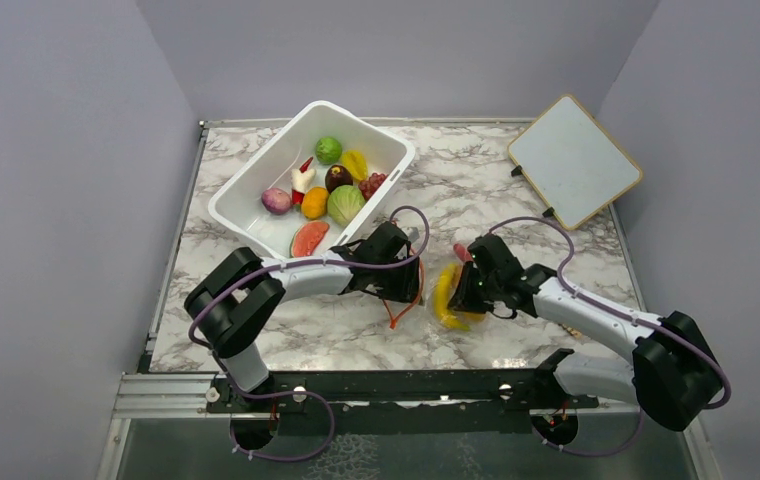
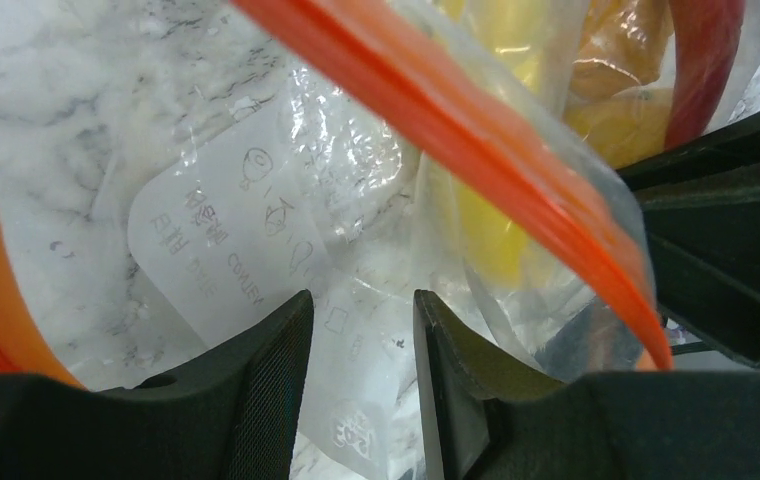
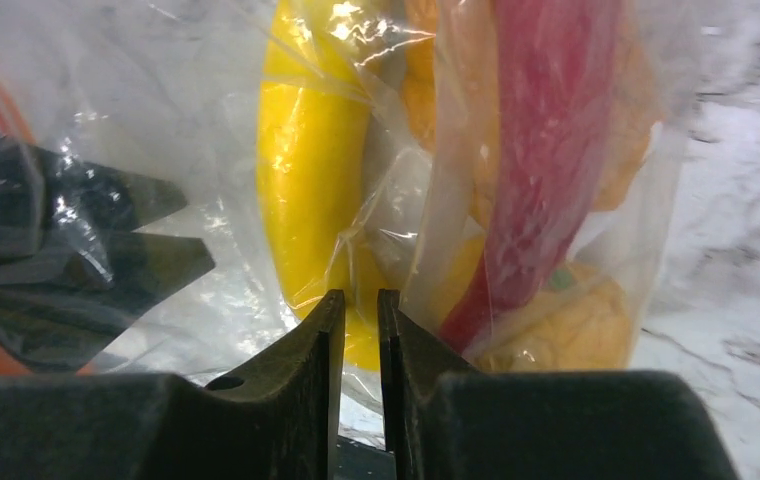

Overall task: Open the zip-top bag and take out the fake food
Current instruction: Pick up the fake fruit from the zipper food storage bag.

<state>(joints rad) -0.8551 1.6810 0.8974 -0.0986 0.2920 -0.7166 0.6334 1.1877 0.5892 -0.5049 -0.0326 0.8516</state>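
Note:
The clear zip-top bag (image 1: 443, 300) lies on the marble between my two grippers, its orange-red zip strip (image 2: 476, 140) slack across the left wrist view. Inside the bag is fake food: a yellow banana (image 3: 311, 180), a red piece (image 3: 546, 150) and a round orange fruit (image 3: 566, 310). My left gripper (image 2: 361, 300) stands open with flat bag film (image 2: 256, 230) lying between its fingers. My right gripper (image 3: 361, 297) is nearly closed on a fold of the bag just below the banana's end. In the top view the left gripper (image 1: 403, 283) and right gripper (image 1: 468, 290) face each other across the bag.
A white tub (image 1: 246, 185) at the back left holds a watermelon slice (image 1: 308, 238), an orange (image 1: 314, 202), a cabbage (image 1: 345, 204), a lime (image 1: 328, 150), a purple onion (image 1: 276, 200) and other pieces. A white board (image 1: 574, 160) leans at the back right.

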